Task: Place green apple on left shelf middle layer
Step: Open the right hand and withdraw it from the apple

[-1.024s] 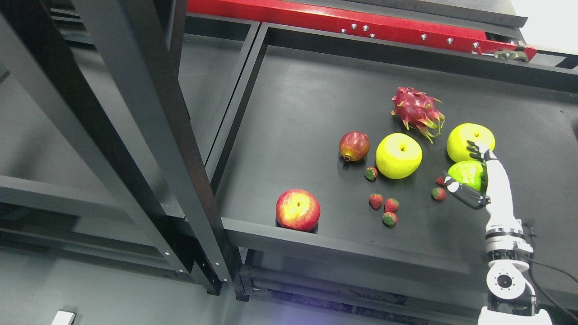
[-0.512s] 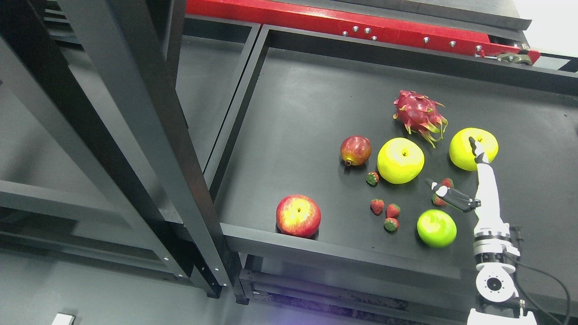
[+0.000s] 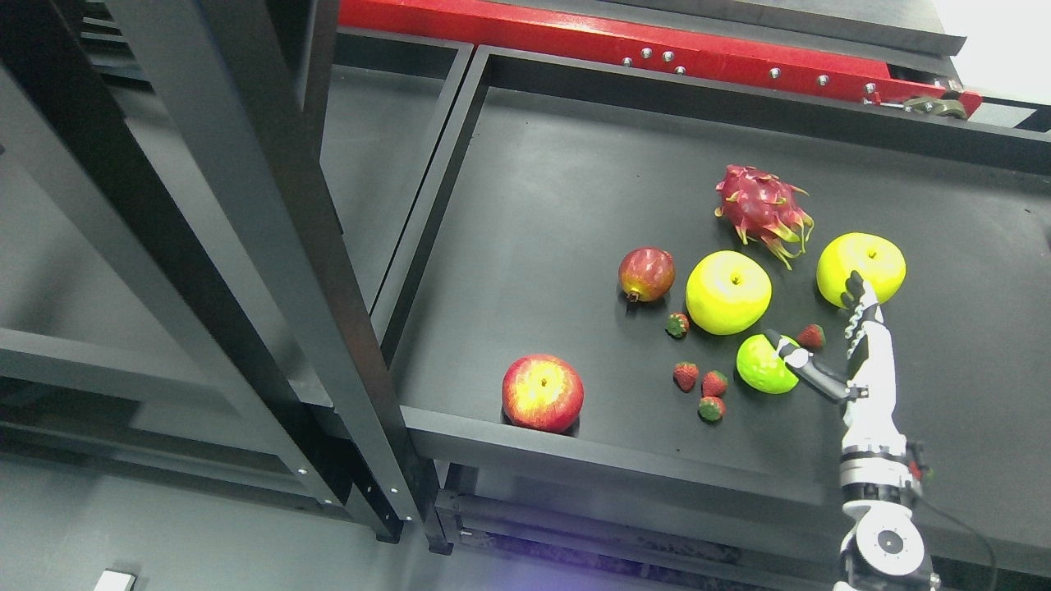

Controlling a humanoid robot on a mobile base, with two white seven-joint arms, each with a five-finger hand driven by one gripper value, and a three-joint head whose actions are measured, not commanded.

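This looks like a robotics lab or test bay set up as a mock shop display. Bare matte-black metal shelving [image 3: 525, 205] on dark steel uprights [image 3: 246, 246] carries loose, glossy, plastic-looking fruit [image 3: 728, 291], with a red bolted steel beam [image 3: 657, 41] behind, a plain grey floor [image 3: 123, 525] below, and a white jointed robot arm [image 3: 872, 427] with exposed cabling.

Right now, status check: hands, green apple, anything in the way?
Right hand open, holding nothing, thumb by the green apple. Left out of view. Apple loose on right shelf; strawberries crowd it.
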